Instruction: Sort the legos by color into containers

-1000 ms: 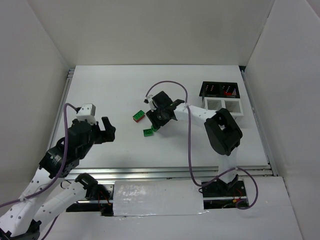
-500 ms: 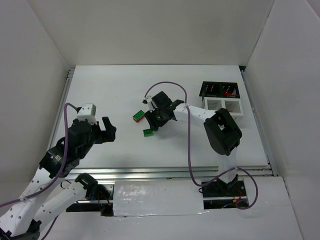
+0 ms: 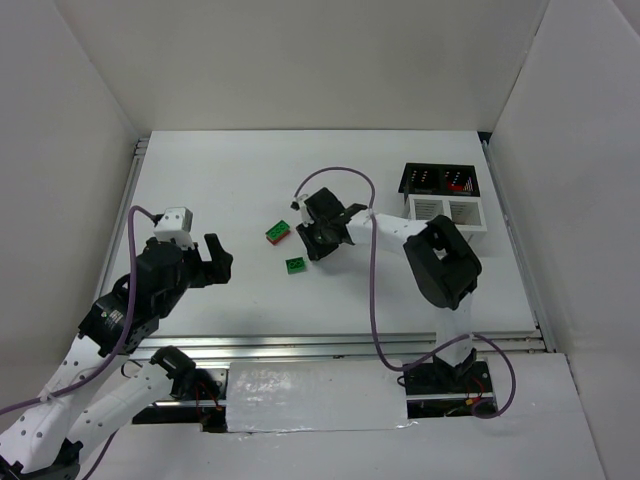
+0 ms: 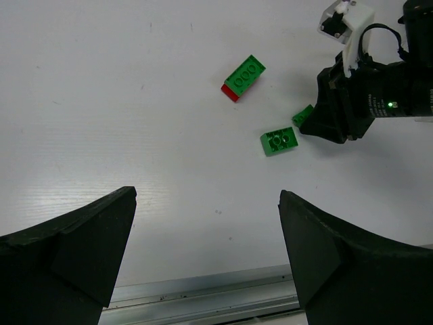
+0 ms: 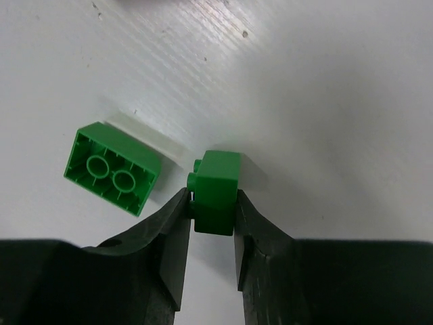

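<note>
- Bright, even light is falling from above in the top view, washing the white counter (image 3: pixel 220 190) nearly blank and leaving only faint, soft shadows.
- In the left wrist view a pale sheen is spreading over the counter's left middle. The left end effector (image 4: pixel 206 196) is sitting dark and soft-edged along the bottom.
- In the right wrist view glare is streaking the top edge. The green lego (image 5: pixel 218 191) is casting a soft shadow toward the upper right, and the right end effector (image 5: pixel 211 203) is showing black, its detail lost.
</note>
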Motion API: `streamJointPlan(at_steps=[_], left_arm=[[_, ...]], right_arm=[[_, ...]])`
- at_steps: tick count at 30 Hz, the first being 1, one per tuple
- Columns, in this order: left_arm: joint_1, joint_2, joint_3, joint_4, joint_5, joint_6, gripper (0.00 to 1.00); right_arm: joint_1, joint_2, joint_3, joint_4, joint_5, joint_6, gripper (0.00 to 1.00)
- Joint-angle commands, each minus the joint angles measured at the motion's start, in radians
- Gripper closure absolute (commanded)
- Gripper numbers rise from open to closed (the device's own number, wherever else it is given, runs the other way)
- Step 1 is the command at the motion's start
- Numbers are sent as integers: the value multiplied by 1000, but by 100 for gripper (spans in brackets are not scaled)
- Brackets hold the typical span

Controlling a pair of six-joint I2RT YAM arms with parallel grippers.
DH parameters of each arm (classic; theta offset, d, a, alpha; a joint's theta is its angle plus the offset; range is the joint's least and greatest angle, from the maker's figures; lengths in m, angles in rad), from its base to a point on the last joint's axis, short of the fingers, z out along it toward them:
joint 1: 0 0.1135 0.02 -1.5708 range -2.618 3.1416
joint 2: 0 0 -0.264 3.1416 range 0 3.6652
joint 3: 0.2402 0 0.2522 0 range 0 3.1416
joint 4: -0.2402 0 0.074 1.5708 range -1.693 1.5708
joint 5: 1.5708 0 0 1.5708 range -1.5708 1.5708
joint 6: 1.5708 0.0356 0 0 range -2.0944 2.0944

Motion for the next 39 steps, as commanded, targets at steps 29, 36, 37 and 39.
streamJointPlan(at_steps=[29, 36, 37, 39], left_arm=[[9, -2, 21, 41, 11, 28, 0], [8, 9, 22, 43, 14, 31, 1], [9, 11, 22, 45, 14, 31, 1], [9, 11, 24, 43, 12, 29, 0]], right_arm=[[-591, -660, -284, -39, 460, 469, 80], [-588, -665, -266, -47, 437, 472, 13], [-586, -677, -261, -48, 416, 470, 7], [-559, -692, -247, -50, 402, 463, 0]])
